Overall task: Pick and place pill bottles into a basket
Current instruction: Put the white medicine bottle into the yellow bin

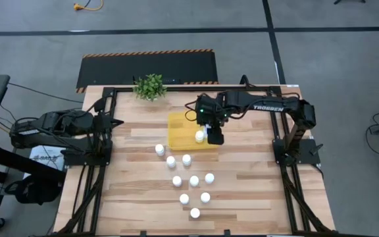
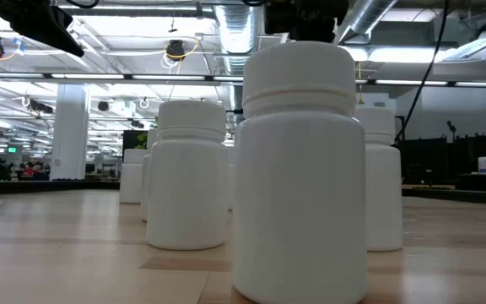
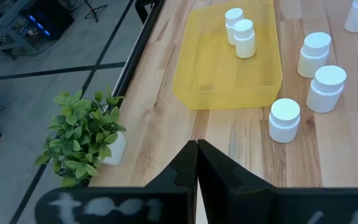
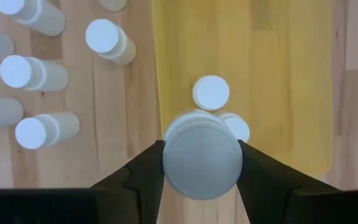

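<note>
Resting at the wooden table's [image 1: 255,191] left edge, the left arm's gripper [image 3: 196,163] has its two dark fingers pressed together on nothing, facing a small green leafy plant in a white pot [image 3: 82,137] at the table's far edge. Right of the plant lies the shallow bright-yellow rectangular tray [image 1: 179,135], with two small white round-capped pill bottles [image 3: 240,32] standing upright inside it. On the bare wood in front of the tray nine more of the same white bottles [image 1: 187,159] stand in a loose cluster, apart from one another. Over the tray's right part, the right arm reaches in from the right side of the table; its gripper [image 4: 201,163] is clasped around another white bottle [image 4: 201,160], held above the tray floor beside the bottles already there.
</note>
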You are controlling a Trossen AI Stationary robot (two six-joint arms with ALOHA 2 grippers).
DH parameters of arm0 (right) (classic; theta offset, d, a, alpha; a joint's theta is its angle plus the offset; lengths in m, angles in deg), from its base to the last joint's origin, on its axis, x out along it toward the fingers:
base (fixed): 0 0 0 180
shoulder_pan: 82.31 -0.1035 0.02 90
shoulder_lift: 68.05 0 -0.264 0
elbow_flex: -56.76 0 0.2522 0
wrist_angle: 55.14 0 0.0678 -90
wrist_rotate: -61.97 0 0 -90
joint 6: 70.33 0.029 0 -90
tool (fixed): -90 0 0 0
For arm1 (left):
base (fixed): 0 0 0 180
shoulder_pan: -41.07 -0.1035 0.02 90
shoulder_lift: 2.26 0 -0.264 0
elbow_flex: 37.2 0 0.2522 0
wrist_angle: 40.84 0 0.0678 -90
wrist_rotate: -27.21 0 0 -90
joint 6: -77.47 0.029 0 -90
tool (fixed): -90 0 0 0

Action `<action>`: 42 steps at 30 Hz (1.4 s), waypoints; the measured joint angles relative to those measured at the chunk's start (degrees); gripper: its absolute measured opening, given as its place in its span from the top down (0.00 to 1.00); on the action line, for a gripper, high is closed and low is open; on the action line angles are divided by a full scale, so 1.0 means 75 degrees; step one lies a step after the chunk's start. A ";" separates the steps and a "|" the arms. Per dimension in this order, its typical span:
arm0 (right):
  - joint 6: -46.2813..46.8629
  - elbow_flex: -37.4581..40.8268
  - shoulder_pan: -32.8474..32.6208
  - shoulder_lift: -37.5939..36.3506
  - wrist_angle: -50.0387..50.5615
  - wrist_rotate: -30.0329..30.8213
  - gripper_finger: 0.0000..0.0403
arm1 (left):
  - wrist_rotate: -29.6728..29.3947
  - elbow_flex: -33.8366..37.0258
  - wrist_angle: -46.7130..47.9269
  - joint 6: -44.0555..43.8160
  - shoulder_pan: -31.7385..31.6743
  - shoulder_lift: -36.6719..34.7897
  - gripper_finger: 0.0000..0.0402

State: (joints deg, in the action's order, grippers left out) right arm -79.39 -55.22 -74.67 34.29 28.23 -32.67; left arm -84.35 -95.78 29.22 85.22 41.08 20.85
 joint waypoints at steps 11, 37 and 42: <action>0.0064 0.1078 -0.0064 0.0021 -0.0356 -0.0038 0.60 | 0.0001 0.0000 0.0000 0.0000 0.0000 -0.0001 1.00; 0.0402 0.2255 -0.0107 0.0018 -0.2075 0.0014 0.61 | 0.0000 0.0000 0.0000 0.0000 0.0000 -0.0001 1.00; 0.0408 0.2259 -0.0107 0.0018 -0.2203 0.0032 0.58 | 0.0000 0.0000 0.0000 0.0000 0.0000 -0.0003 1.00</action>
State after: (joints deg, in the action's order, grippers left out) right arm -76.33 -38.28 -75.48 34.43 11.71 -32.43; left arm -84.35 -95.78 29.22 85.22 41.08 20.84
